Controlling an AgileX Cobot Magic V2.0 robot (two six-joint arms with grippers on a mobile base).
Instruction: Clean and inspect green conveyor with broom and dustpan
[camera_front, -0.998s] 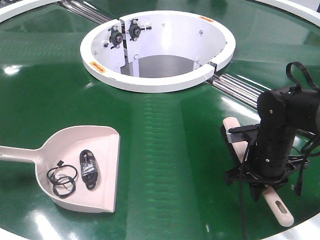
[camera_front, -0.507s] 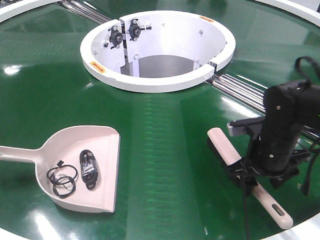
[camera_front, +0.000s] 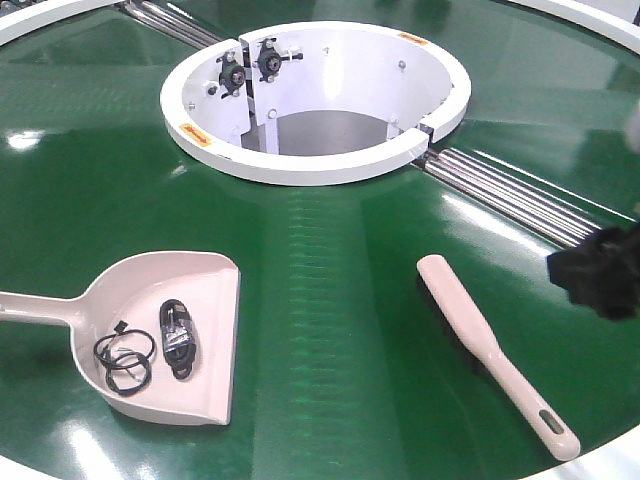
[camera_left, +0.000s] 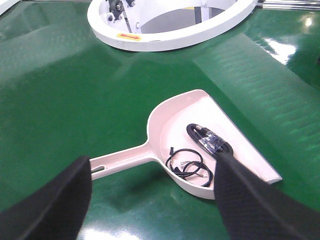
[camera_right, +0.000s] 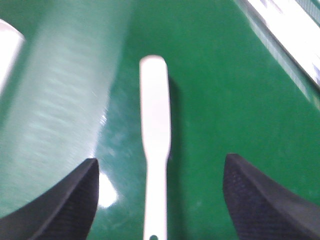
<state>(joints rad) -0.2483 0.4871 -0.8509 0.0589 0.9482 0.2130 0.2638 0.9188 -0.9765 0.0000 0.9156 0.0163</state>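
Dustpan (camera_front: 175, 330) lies at left on the green conveyor (camera_front: 330, 250), unmoved since the earlier frames, with black cable loops (camera_front: 125, 360) and a coiled black cord (camera_front: 178, 337) inside. Left pincer (camera_left: 152, 200) hovers over its handle, spread, empty. Broom (camera_front: 490, 345) lies flat at right, now released. Right pincer (camera_right: 160, 200), spread wide above the broom, has pulled back to the right edge.

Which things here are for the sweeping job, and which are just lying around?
For the job:
- broom
- dustpan
- green conveyor

Just lying about:
- black coiled cable, inside the dustpan
- black rings, inside the dustpan
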